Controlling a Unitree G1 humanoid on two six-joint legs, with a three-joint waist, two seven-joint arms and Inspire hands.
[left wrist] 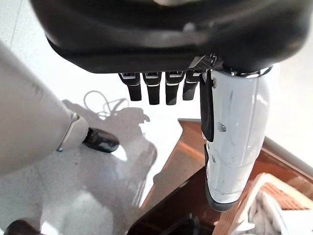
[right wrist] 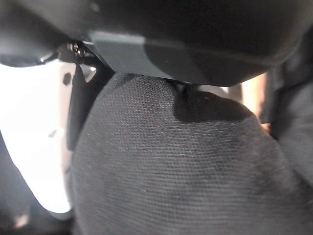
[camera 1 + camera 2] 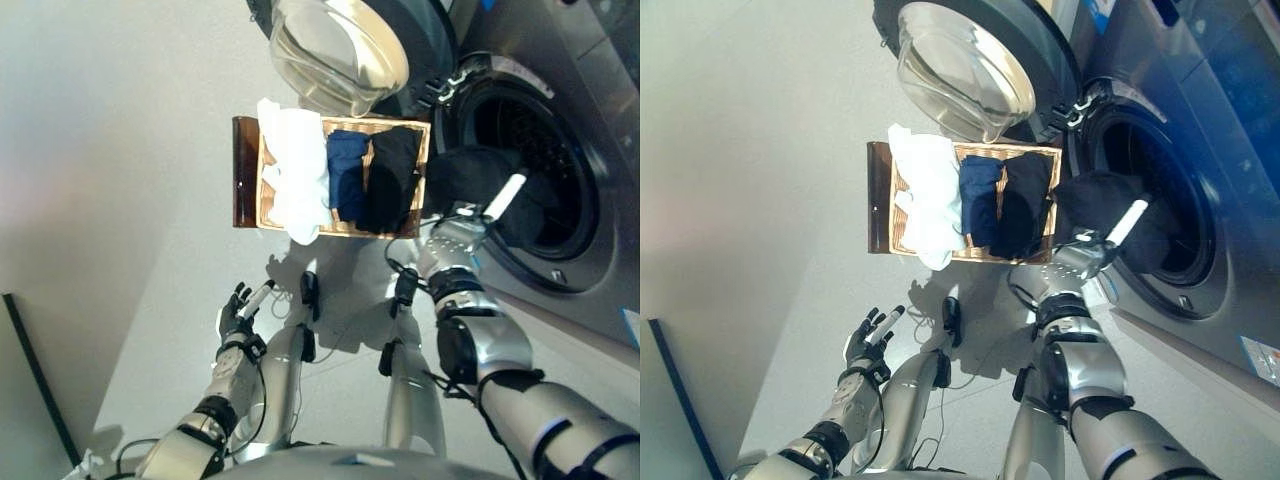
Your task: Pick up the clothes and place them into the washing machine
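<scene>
A front-loading washing machine (image 3: 560, 120) stood at the robot's right, its round glass door (image 3: 340, 55) swung wide open toward the basket. The dark drum opening (image 3: 530, 170) was exposed.

The robot's right hand (image 3: 462, 232) was at the lower rim of that opening, with its white-covered thumb (image 3: 505, 196) pointing into the drum. A bundle of black clothing (image 3: 475, 175) was bunched against the hand, partly over the rim and partly inside the opening. In the right wrist view the black cloth (image 2: 171, 161) filled nearly everything beneath the hand (image 2: 195, 29), pressed right up against the palm, with the white thumb (image 2: 36, 147) alongside it. The fingers were hidden behind the cloth, so I could not tell whether they were curled around it or straight.

On the pale floor (image 3: 120, 180), just beside the machine, sat a flat wicker basket (image 3: 252, 190) on a dark brown base. Three garments lay in it side by side: a white one (image 3: 295, 170) spilling over the near edge, a navy blue one (image 3: 347, 170) in the middle, and a black one (image 3: 392, 175) closest to the machine.

The left hand (image 3: 240, 308) hung low, well apart from the basket and holding nothing. In its own wrist view, the fingers (image 1: 154, 90) were relaxed and only slightly bent, and the white thumb (image 1: 232, 147) was extended.
</scene>
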